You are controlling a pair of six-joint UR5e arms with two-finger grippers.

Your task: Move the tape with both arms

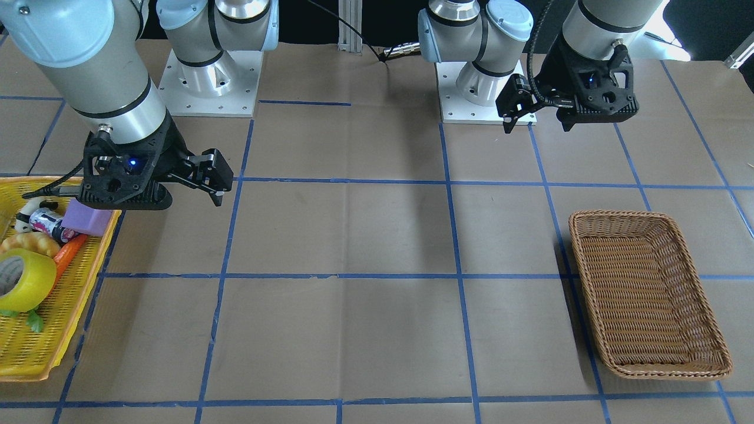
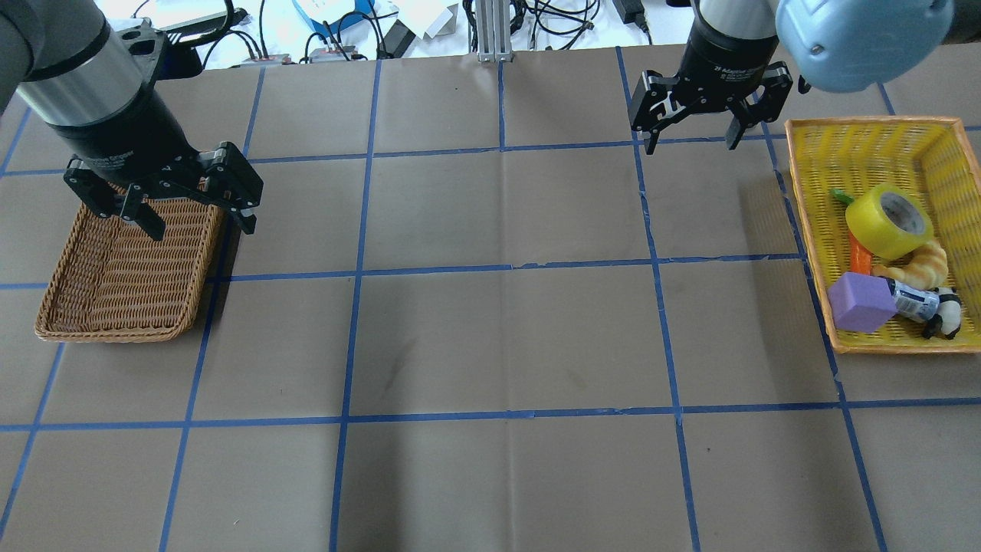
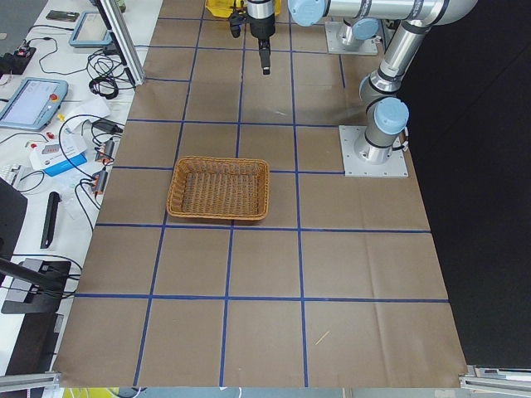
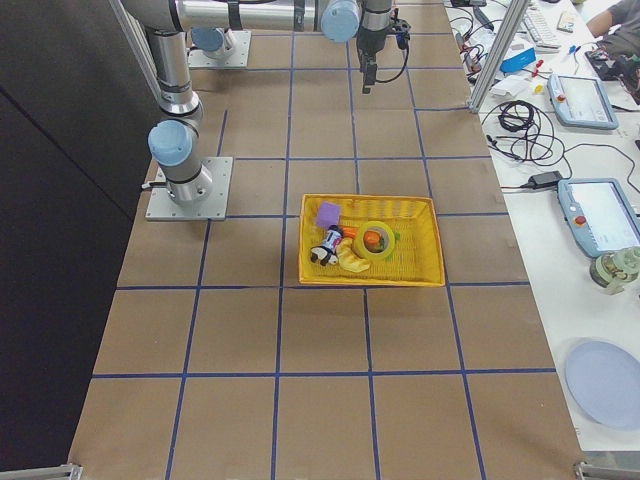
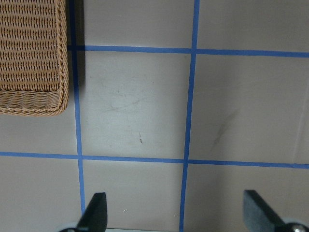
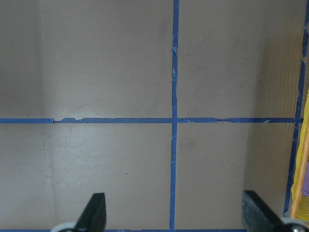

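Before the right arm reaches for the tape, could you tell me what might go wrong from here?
1. The tape lies tilted, crowded by the carrot and croissant in the yellow basket; the open right gripper may slip on it or snag a neighbour.
2. The open left gripper hangs far off by the wicker basket, so a handover seems needed, where the roll could drop.

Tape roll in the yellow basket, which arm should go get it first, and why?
Probably the right end effector should swing over the yellow basket and come down on the tape. It is open, empty and hangs just beside that basket, where the tape lies. The left end effector is far off, beside the wicker basket.
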